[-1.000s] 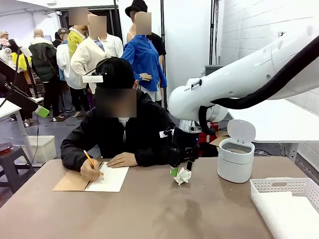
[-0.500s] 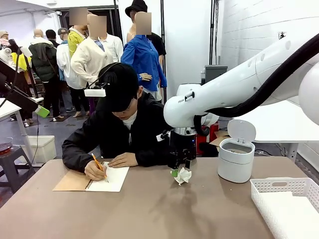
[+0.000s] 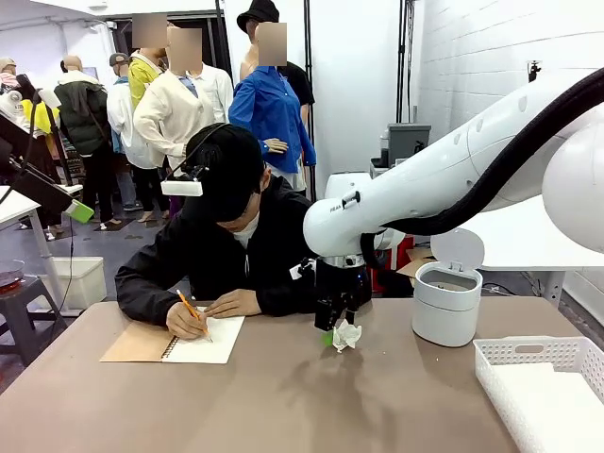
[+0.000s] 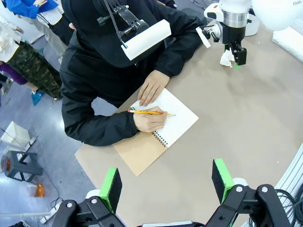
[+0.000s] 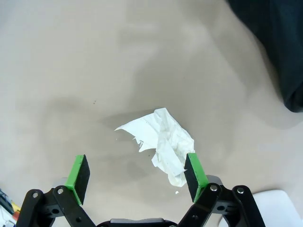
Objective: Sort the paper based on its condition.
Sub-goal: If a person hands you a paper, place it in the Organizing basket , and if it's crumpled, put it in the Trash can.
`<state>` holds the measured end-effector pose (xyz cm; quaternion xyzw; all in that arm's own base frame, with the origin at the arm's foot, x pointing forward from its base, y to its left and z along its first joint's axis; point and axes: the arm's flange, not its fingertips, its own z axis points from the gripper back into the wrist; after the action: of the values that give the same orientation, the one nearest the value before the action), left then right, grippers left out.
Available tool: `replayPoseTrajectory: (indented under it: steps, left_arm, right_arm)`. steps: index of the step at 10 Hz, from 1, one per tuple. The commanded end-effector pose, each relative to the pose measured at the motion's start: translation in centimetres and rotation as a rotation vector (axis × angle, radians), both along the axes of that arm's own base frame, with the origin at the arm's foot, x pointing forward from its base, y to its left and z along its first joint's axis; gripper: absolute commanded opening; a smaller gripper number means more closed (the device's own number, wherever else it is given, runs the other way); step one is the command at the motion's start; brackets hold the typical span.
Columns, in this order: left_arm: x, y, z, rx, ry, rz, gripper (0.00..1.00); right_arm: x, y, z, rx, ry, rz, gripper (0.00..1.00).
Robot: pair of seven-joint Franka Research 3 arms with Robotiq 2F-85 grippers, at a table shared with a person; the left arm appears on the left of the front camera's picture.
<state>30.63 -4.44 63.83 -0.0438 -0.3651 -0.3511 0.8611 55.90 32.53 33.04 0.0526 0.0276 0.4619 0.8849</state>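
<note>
Front view: the right gripper (image 3: 336,326) hangs low over the table (image 3: 283,406) with its jaws spread wide and nothing in them. The crumpled paper (image 3: 347,334) lies on the table just at the gripper's 4 o'clock, touching it or nearly so. From that wad, a white lidded bin (image 3: 446,304) with its lid up stands at 3 o'clock and a white lattice basket (image 3: 543,377) at 4 o'clock. Whether any sheets lie in the basket I cannot tell. At 9 o'clock a person's hand (image 3: 186,321) writes with a pencil in a spiral notebook (image 3: 203,340).

Left wrist view: the left gripper (image 4: 166,182) is high above the table, wide open and empty. The wad sits far off at 1 o'clock, against the right arm's fingers.

Right wrist view: the wad lies between the green pads, crowded toward the 3 o'clock pad (its lower tip just beside that pad), with bare table toward the 9 o'clock pad.

Judged from this, the sorting has barely begun. This wad is not yet gripped, lifted or dropped anywhere, and any further sheets remain to be sorted.
</note>
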Motion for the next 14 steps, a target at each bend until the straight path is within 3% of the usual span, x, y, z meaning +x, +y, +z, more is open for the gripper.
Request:
replayPoseTrajectory:
  steps: [1,4,9,11,14]
  left_arm:
    - [0.0,0.0,0.0,-0.001,0.002,0.001,1.00]
    - [0.0,0.0,0.0,-0.001,0.002,0.001,1.00]
    - [0.0,0.0,0.0,-0.001,0.002,0.001,1.00]
    - [0.0,0.0,0.0,-0.001,0.002,0.001,1.00]
    - [0.0,0.0,0.0,-0.001,0.002,0.001,1.00]
  right_arm:
    - [0.7,-0.1,-0.6,-0.030,-0.031,0.033,1.00]
    - [1.0,-0.4,-1.4,-0.056,-0.055,0.070,1.00]
    - [1.5,-0.6,-1.5,-0.067,-0.086,0.086,0.01]
    - [0.9,-0.7,0.0,-0.040,-0.099,0.076,0.00]
    - [-1.4,-1.4,6.1,0.013,-0.122,-0.044,0.00]
